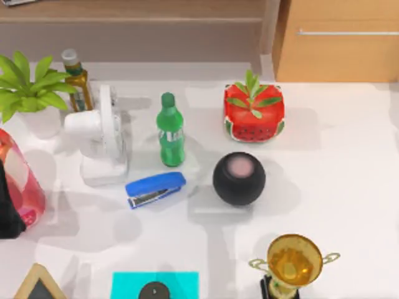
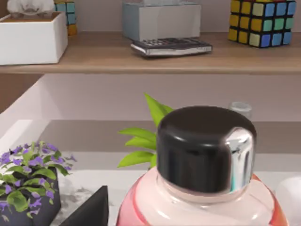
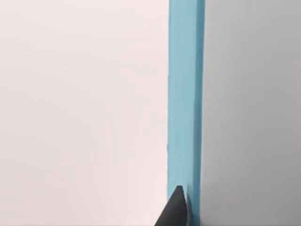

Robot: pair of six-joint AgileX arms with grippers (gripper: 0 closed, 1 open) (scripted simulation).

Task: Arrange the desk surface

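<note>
Top view | left pincer (image 1: pixel 9 215) at counter (image 1: pixel 349 156) left edge by pink bottle (image 1: pixel 25 184), grip state unclear | bottle rigid, smooth, likely slippery; grasp body below cap (image 2: pixel 204 146)

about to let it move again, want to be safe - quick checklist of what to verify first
1. Left gripper state: cannot tell; the left wrist view shows a dark tip beside the pink bottle.
2. Pink bottle's black cap on: ok.
3. Green bottle upright: ok.
4. Blue stapler apart from black ball: ok.
5. Trophy upright on the desk surface: ok.
6. Right gripper state: cannot tell; its view shows a dark tip by a cyan pad edge.
</note>
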